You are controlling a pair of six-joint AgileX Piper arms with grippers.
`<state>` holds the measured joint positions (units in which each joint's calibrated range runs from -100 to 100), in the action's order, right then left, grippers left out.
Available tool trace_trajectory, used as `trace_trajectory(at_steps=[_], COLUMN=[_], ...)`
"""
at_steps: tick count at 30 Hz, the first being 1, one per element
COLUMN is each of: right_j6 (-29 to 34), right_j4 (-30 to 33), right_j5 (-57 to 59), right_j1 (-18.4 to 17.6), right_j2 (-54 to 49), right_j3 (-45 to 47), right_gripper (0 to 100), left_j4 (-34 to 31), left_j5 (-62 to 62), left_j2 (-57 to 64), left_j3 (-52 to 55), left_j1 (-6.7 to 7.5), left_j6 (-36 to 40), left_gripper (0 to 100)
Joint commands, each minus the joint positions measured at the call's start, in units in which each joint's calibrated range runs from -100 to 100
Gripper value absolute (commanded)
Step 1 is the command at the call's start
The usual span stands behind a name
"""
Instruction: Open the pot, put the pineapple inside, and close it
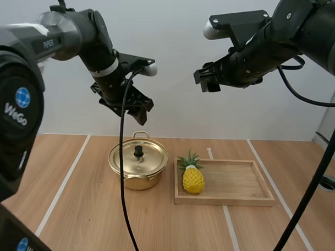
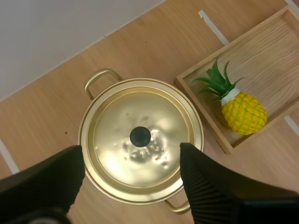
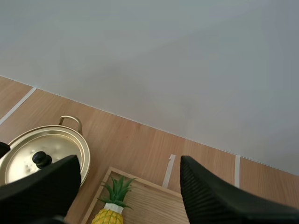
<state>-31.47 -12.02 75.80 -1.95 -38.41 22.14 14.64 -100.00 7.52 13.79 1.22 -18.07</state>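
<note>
A gold pot (image 1: 138,167) stands on the wooden table with its lid (image 2: 140,137) on, a black knob (image 2: 140,136) at the lid's middle. To its right a yellow pineapple (image 1: 192,175) with green leaves lies at the left end of a wooden tray (image 1: 237,183). My left gripper (image 1: 136,112) hangs open high above the pot, its fingers (image 2: 205,186) apart on either side of the lid in the left wrist view. My right gripper (image 1: 205,81) is open too, high above the pineapple (image 3: 111,211) and the tray's left end.
White tape lines (image 1: 63,185) cross the table. The tray's right part (image 1: 245,180) is bare. A round hole (image 1: 329,183) sits in the table near its right edge.
</note>
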Motion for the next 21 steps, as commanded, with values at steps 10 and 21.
trace_trajectory(at_steps=[10,21], right_j6=[0.01,0.14], right_j4=[3.51,4.23], right_j5=[-1.22,1.57], right_j1=[0.17,0.17], right_j2=[-0.29,-0.29], right_j3=[-0.74,-0.74], right_gripper=[100,100], left_j4=[1.3,1.42], left_j5=[0.0,0.0], left_j2=[-9.48,-14.73], left_j3=[-0.65,-0.79], left_j1=[0.14,0.14], left_j6=[-4.35,-7.79], left_gripper=[93,93])
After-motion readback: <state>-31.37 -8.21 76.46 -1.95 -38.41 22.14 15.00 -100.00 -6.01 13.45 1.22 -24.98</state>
